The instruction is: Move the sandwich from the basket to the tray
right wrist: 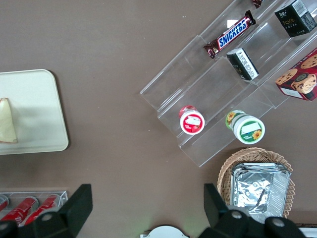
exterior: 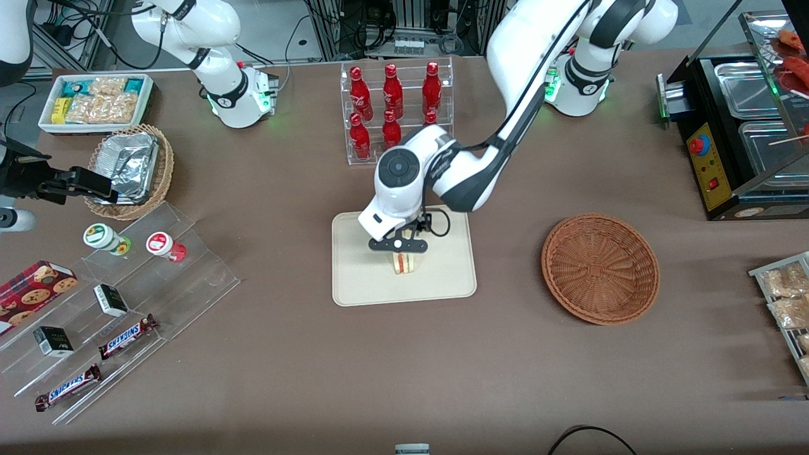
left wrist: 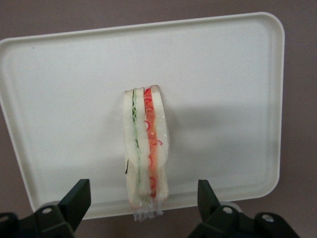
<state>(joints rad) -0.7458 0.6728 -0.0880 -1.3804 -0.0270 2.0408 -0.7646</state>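
The sandwich point(exterior: 405, 263) point(left wrist: 146, 148) stands on its edge on the cream tray point(exterior: 354, 284) point(left wrist: 223, 74), near the middle, with its red and green layers showing. My gripper point(exterior: 404, 253) point(left wrist: 142, 198) hangs just above it, open, with one black finger point(left wrist: 77, 198) on each side of the wedge and a clear gap to the bread. The reddish-brown basket point(exterior: 600, 268) sits empty beside the tray, toward the working arm's end of the table. The right wrist view also catches the sandwich point(right wrist: 7, 121) on the tray point(right wrist: 34, 109).
A clear rack of red bottles point(exterior: 395, 107) stands farther from the front camera than the tray. Toward the parked arm's end are a tiered acrylic stand point(exterior: 120, 297) with snacks, a tan basket of foil trays point(exterior: 129, 167) and a white snack bin point(exterior: 95, 101). A black food warmer point(exterior: 746, 126) stands at the working arm's end.
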